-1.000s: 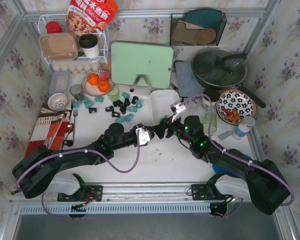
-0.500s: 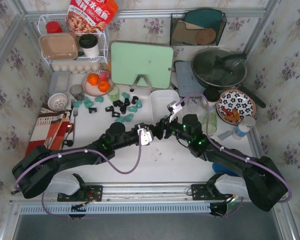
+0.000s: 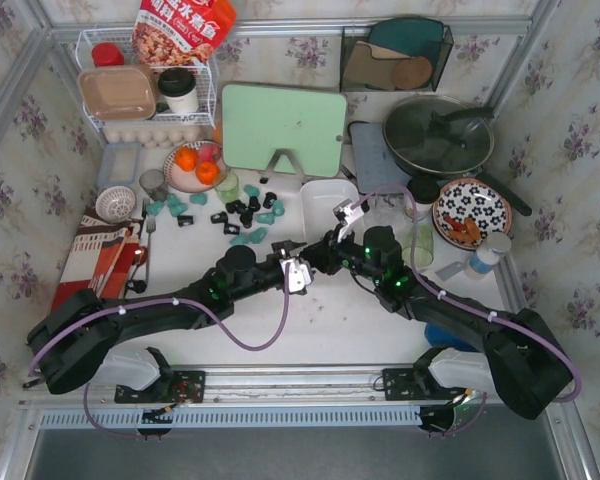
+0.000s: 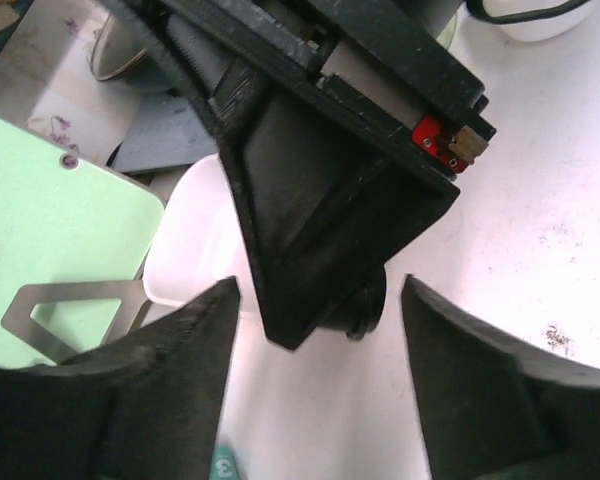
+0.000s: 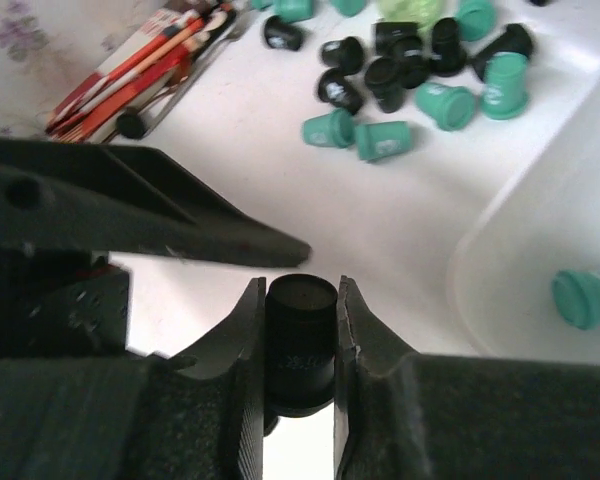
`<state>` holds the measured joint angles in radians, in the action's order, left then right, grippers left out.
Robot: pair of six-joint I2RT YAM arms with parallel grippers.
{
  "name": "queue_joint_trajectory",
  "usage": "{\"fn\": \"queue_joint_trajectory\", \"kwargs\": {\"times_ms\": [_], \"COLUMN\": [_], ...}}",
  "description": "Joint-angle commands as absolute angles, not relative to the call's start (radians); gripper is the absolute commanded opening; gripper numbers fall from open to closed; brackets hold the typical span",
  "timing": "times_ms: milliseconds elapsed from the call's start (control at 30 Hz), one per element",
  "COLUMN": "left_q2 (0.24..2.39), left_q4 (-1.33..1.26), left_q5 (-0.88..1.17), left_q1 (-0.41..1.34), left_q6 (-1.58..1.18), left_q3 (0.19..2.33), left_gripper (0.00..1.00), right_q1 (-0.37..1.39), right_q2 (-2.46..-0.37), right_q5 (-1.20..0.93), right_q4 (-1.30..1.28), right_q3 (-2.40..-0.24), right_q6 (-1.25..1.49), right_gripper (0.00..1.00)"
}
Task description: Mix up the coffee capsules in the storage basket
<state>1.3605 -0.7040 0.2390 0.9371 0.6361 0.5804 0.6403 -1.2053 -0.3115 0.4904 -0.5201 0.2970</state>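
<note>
Overhead view: the two arms meet near the middle of the bench (image 3: 350, 335). The right end effector (image 5: 300, 292) is clamped on one black capsule (image 5: 302, 345), which stands upright between its fingers (image 5: 242, 330), top face toward the camera. The left end effector (image 4: 318, 292) faces it with its fingers (image 4: 175, 370) apart. They grip nothing, and the tip of the right end effector and its capsule lie in the gap between them.

The storage basket (image 3: 328, 205) stands at about 1 o'clock from the clamped capsule, near it but not under it. In the right wrist view its rim (image 5: 520, 210) fills the 3 o'clock side, and a single teal capsule (image 5: 585, 298) lies on its side inside.

The remaining coffee capsules (image 3: 248, 215), black and teal together, lie loose on the bench at about 10 o'clock from the end effectors. They are outside the basket, between it and a plate of oranges (image 3: 194, 165). In the right wrist view this scatter occupies 12 to 1 o'clock, some pods upright and some tipped over.
</note>
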Motion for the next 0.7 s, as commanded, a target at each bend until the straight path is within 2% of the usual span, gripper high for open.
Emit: {"fn": "queue_joint_trajectory", "kwargs": {"times_ms": [0,67,133,167,200,333,400,467,600,667], "left_q2": [1.366,1.36,1.351,1.345,1.338,1.311,1.3,1.287,1.28,1.285], "left_q4": [-0.76,-0.765,-0.767,-0.769,-0.772,-0.74,-0.668,-0.523,-0.16,-0.069], "left_q5": [0.145,0.127,0.103,0.091,0.061,-0.13,-0.25,-0.37,-0.409,-0.424], "left_q1": [0.937,0.937,0.937,0.937,0.936,0.904,0.862,0.805,0.652,0.596], "left_q6": [0.603,0.594,0.58,0.568,0.555,0.414,0.289,0.08,-0.245,-0.364], "left_q3": [0.583,0.575,0.568,0.563,0.556,0.56,0.582,0.626,0.711,0.725], "left_gripper": [0.69,0.73,0.81,0.94,1.0,0.99,0.99,0.99,0.99,0.99], "right_q1": [0.64,0.64,0.64,0.64,0.639,0.639,0.638,0.638,0.638,0.637], "right_q2": [-1.186,-1.175,-1.164,-1.158,-1.154,-1.178,-1.221,-1.288,-1.447,-1.517], "right_q5": [-0.196,-0.144,-0.068,-0.029,0.021,0.348,0.489,0.544,0.559,0.576], "right_q4": [0.471,0.465,0.46,0.461,0.468,0.543,0.667,0.772,0.877,0.873], "right_q3": [-0.512,-0.507,-0.497,-0.493,-0.484,-0.447,-0.421,-0.412,-0.482,-0.521], "right_q6": [0.279,0.275,0.272,0.268,0.264,0.258,0.239,0.193,0.148,0.144], "right_gripper": [0.11,0.08,0.01,0.0,0.0,0.0,0.0,0.0,0.0,0.03]}}
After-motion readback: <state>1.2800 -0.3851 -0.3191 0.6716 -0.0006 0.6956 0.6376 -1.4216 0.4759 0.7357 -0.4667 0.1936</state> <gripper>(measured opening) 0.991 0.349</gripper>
